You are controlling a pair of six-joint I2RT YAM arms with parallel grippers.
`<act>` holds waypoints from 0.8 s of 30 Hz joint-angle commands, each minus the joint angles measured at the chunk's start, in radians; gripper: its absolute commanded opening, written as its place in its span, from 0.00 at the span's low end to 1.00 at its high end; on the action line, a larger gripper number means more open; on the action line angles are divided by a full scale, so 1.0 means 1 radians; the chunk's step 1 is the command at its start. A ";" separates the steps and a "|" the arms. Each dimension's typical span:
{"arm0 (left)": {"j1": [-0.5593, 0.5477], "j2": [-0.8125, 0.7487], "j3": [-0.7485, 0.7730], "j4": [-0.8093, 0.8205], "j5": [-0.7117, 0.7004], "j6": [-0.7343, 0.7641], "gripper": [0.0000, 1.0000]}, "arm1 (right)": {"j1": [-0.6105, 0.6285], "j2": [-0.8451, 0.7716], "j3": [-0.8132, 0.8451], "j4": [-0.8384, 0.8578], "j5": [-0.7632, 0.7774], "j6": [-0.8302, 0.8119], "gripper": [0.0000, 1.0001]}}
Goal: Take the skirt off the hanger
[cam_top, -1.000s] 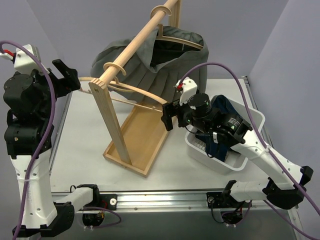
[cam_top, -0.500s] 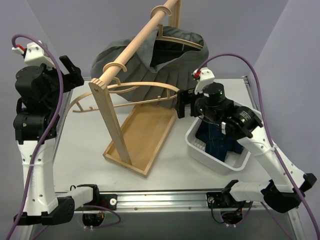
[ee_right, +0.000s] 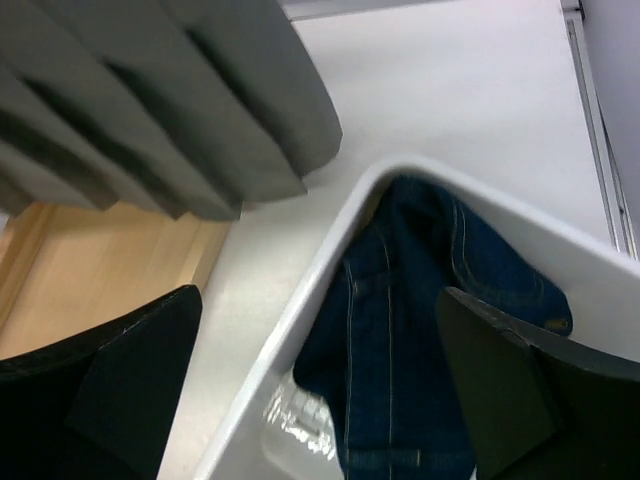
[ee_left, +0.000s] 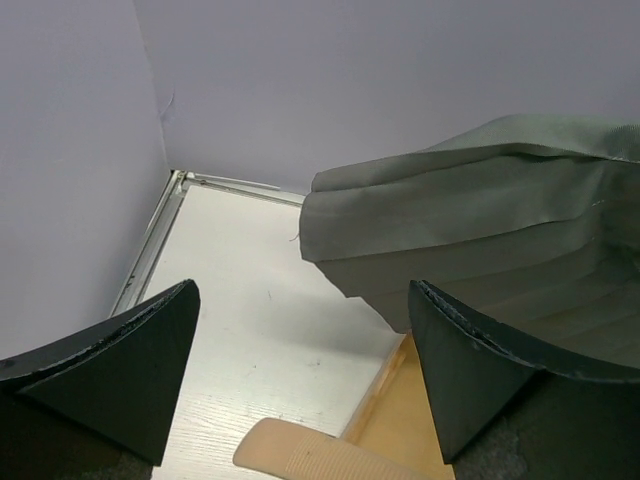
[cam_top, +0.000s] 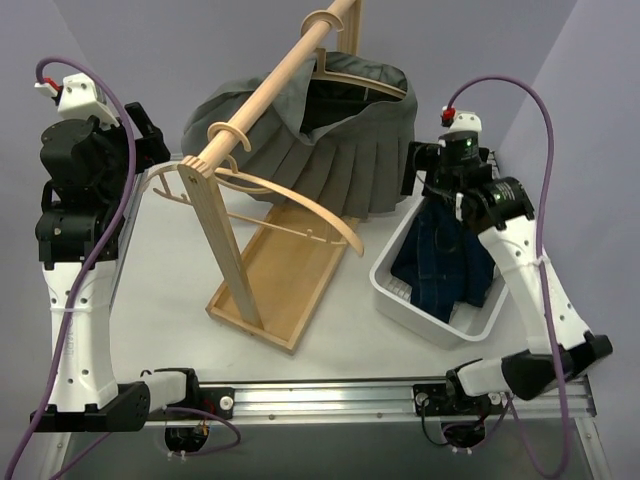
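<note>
- Hanging from a curved wooden hanger [cam_top: 362, 80] at the far end of the round wooden rail [cam_top: 268, 100], the grey pleated skirt [cam_top: 300, 140] isn't gripped by anything yet; the hanger spans its waist opening.
- Left end effector [ee_left: 302, 290]: jaws wide apart, nothing btwn them, raised at the left, apart from the skirt hem.
- Right end effector [ee_right: 320, 295]: also wide open & empty, above the white plastic bin [cam_top: 395, 290] w/ the dark blue denim garment [cam_top: 445, 260], near the skirt's right edge.
- Risk: tugging cloth w/o steadying the hanger → hanger prob slides along the rail or unhooks; skirt + hanger drop together.
- Risk: the empty wooden hanger [cam_top: 280, 195], tilted nearer on the rail, could get knocked or snagged by an arm reaching in.
- Risk: a hard sideways pull may tip the light wooden rack [cam_top: 228, 255]; it doesn't look fixed to the white tabletop [cam_top: 150, 300].
- Risk: pleats are loose; a shallow pinch may catch one layer & slip.
</note>
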 commanded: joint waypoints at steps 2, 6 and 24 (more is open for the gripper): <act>0.008 -0.017 -0.003 0.066 0.042 -0.005 0.94 | -0.080 0.117 0.147 0.133 -0.202 -0.136 0.99; 0.007 0.003 0.029 0.055 0.080 -0.010 0.94 | -0.100 0.215 0.260 0.211 -0.337 -0.251 1.00; 0.085 0.063 -0.046 0.163 0.171 -0.096 0.94 | -0.141 0.435 0.356 0.409 -0.451 -0.595 1.00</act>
